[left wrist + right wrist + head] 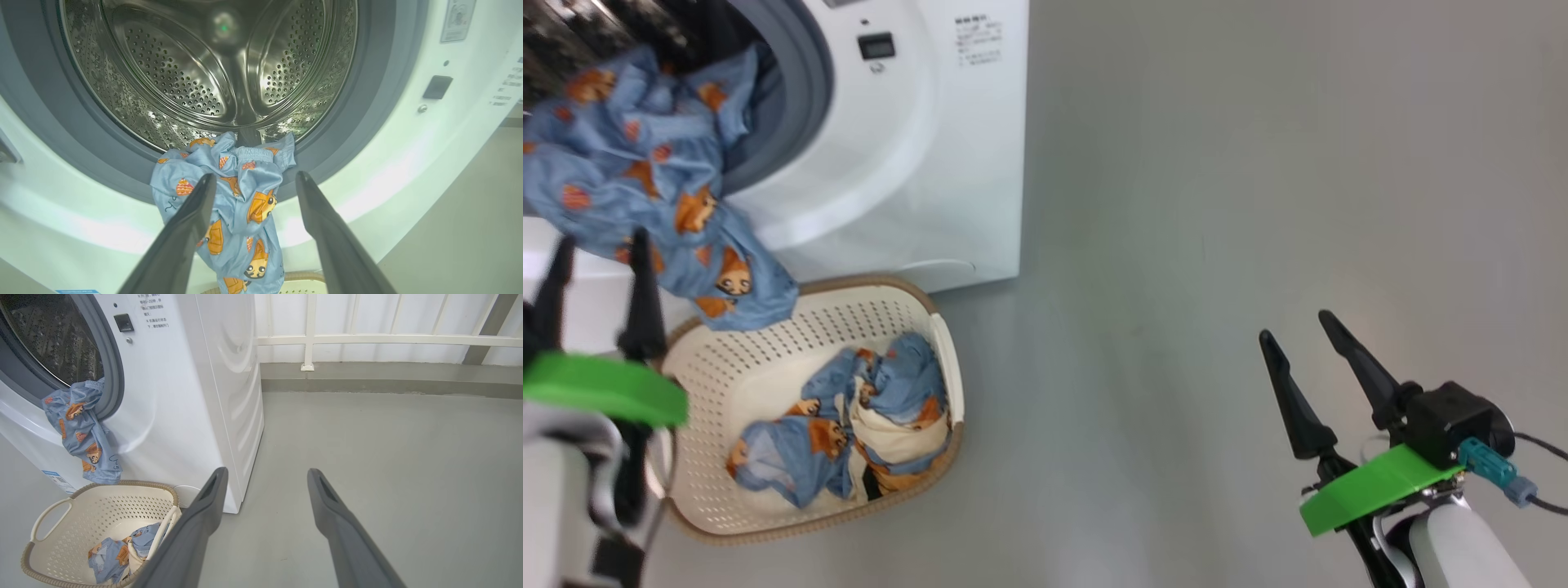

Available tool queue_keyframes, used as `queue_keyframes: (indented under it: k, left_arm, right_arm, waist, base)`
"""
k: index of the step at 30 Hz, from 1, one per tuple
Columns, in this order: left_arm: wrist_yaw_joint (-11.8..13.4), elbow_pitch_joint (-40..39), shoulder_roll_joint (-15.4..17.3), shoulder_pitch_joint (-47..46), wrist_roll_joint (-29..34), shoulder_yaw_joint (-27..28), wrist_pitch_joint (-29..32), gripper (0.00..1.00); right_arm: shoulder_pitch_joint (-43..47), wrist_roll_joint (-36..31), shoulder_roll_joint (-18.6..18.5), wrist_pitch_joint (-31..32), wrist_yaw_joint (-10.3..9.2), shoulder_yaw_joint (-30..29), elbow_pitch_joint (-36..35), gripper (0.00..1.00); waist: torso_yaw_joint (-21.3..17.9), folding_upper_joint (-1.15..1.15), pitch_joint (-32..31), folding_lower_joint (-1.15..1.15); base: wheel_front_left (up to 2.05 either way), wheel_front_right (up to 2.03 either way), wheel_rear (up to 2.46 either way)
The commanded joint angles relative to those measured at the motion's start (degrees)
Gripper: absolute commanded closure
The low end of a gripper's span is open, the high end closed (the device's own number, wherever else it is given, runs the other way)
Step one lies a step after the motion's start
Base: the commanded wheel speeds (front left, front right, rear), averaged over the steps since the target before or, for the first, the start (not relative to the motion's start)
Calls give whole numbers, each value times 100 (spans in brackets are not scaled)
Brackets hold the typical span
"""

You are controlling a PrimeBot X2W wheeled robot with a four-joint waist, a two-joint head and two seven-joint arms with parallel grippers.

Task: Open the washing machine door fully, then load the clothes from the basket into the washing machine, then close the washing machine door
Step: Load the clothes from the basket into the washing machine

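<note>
The left gripper (pixel 600 245) is reaching toward the mouth of the washing machine (pixel 931 163), its fingers spread and released, grasping nothing. Just beyond them a light blue piece (pixel 241 196) is hanging over the grey seal (pixel 355 122), its top inside the steel drum (pixel 175 81) and its tail dangling over the basket (pixel 735 384). The other clothes (pixel 874 416) are lying heaped in the basket's right half. At the right, the right gripper (pixel 1294 325) is hovering over the bare floor (pixel 1217 204), fingers parted and empty, tilting up and leftward.
</note>
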Motion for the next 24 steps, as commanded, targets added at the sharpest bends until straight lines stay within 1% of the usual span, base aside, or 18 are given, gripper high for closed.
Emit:
queue_keyframes:
  k: [1, 6, 11, 19, 20, 21, 24]
  left_arm:
    - [43, -271, 168, 146, 56, 228, -36, 0]
    - [188, -954, -213, 986, 245, 342, -37, 0]
    - [306, -1390, -589, 1516, 373, 469, -37, 0]
    - [369, -1672, -1035, 1908, 674, 494, -37, 0]
    - [369, -1672, -1035, 1908, 674, 494, -37, 0]
    - [401, -1702, -1135, 1949, 716, 498, -37, 0]
    - [430, -1730, -1200, 1979, 760, 526, -37, 0]
  right_arm:
    - [137, -78, -81, -68, 9, 88, -107, 0]
    - [277, -107, -100, -68, 9, 103, -112, 0]
    - [324, -106, -112, -68, 9, 134, -117, 0]
    - [388, -66, -93, -68, 9, 174, -75, 0]
    - [388, -66, -93, -68, 9, 174, -75, 0]
    - [378, -63, -74, -68, 9, 181, -71, 0]
    - [361, -58, -63, -68, 9, 195, -69, 0]
  waist:
    - [165, 0, -265, 0]
    - [194, 0, -427, 0]
    - [191, 0, -533, 0]
    - [150, 0, -641, 0]
    - [150, 0, -641, 0]
    - [135, 0, -634, 0]
    - [116, 0, -622, 0]
  base:
    - [0, 0, 0]
    - [0, 0, 0]
    - [0, 0, 0]
    - [0, 0, 0]
    - [0, 0, 0]
    - [0, 0, 0]
    - [0, 0, 0]
